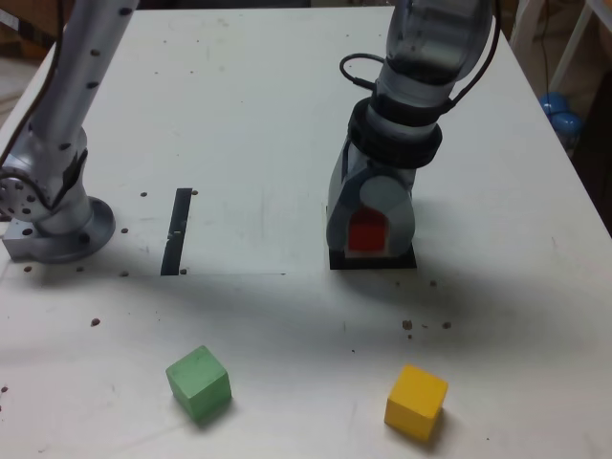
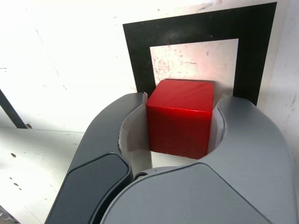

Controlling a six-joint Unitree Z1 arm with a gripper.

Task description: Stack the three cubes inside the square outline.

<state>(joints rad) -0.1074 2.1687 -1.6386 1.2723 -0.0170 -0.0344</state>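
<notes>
- Placing first cube: grey gripper (image 2: 181, 122) closed around matte red cube (image 2: 180, 116) over black tape square outline (image 2: 138, 56).
- Next: releasing, then fetching green cube (image 1: 199, 382) or yellow cube (image 1: 416, 401).

Smooth, faintly glossy red cube (image 2: 180, 116); matt grey plastic claw (image 2: 180, 140); scuffed white table (image 1: 268, 124).

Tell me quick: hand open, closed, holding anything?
Hand: closed on the red cube, over the square outline.
</notes>
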